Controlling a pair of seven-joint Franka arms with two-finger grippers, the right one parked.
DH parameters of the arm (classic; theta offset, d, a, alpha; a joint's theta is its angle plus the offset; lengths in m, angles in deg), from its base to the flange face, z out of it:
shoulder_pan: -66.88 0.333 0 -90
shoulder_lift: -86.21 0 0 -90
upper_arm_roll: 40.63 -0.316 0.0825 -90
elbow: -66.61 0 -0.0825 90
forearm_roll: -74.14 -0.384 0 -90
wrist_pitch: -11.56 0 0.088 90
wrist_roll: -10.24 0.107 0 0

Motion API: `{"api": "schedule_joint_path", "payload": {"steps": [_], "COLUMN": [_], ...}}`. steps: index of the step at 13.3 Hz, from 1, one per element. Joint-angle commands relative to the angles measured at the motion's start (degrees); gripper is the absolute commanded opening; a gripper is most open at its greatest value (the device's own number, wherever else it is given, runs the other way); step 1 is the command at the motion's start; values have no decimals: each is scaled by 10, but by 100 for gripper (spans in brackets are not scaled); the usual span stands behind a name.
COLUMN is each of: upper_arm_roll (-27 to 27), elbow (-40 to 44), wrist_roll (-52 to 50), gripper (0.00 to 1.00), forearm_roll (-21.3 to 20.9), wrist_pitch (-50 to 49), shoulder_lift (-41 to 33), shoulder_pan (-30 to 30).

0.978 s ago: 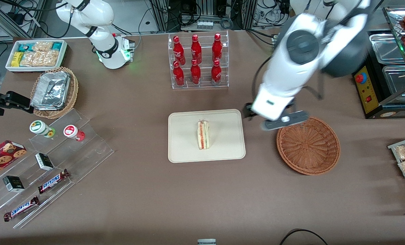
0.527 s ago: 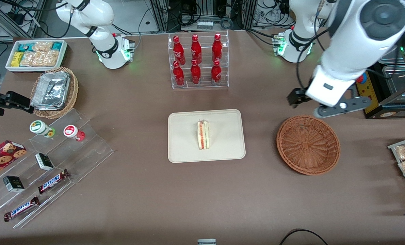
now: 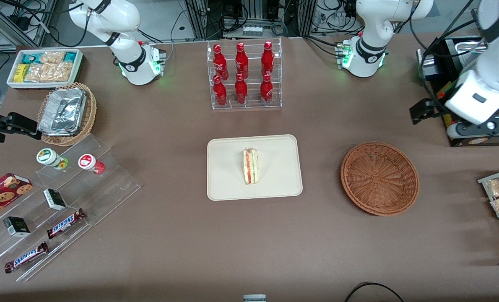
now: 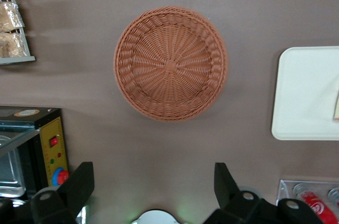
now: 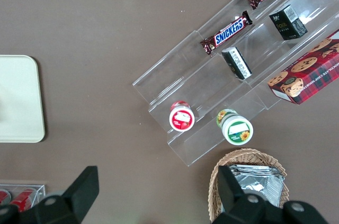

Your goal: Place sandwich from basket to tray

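Resting: one sandwich (image 3: pixel 250 166) on one tray (image 3: pixel 228 184) | one basket (image 3: pixel 379 178) holds nothing | hand (image 4: pixel 153 184) spread wide, raised above worktop (image 3: pixel 249 247) near basket | six red bottles (image 3: pixel 241 90) racked

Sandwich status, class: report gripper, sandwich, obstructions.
Gripper open, empty, raised toward working arm's end of table. Sandwich lying on tray. Basket empty. Nothing obstructing.

Six red bottles (image 3: pixel 243 75) in clear rack, Snickers bars (image 3: pixel 65 223) w/ cookie box (image 3: pixel 4 191) on acrylic steps.
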Motion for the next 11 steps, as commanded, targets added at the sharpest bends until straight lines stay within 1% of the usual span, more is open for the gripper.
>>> {"api": "schedule_joint_path", "payload": {"steps": [1,3,4,6,8,11], "upper_arm_roll": [-2,-9,-9,-9,-2,-2], "elbow": [-89,-141,-146,-138,-108,-69], "wrist_roll": [34,36,36,35,36,38], "gripper": [100,100,100,100,100,100], "forearm_roll": [-1,-1,-1,-1,3,13], "wrist_pitch": [39,78,84,94,93,86], "shoulder_lift": [-68,-95,-98,-90,-64,-37], "shoulder_pan": [16,15,16,17,41,51]}}
